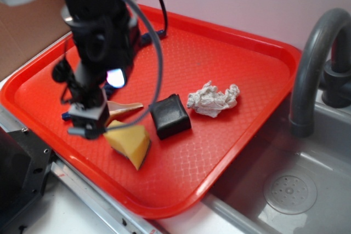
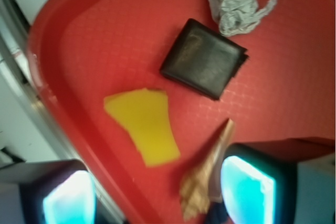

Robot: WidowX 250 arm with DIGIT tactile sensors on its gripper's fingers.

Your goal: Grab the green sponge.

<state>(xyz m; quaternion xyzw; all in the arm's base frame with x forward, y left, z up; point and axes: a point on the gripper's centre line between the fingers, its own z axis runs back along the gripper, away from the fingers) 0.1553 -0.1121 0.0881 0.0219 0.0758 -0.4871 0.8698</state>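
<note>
Beside a grey sink [image 1: 307, 201], red tray [image 1: 230, 75] holds green sponge [image 1: 130, 142].

No readable text, labels, brands, numbers or signs appear on anything in either the exterior or wrist view.

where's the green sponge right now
In the exterior view the green sponge lies on the red tray near its front edge, left of the black block.
</note>
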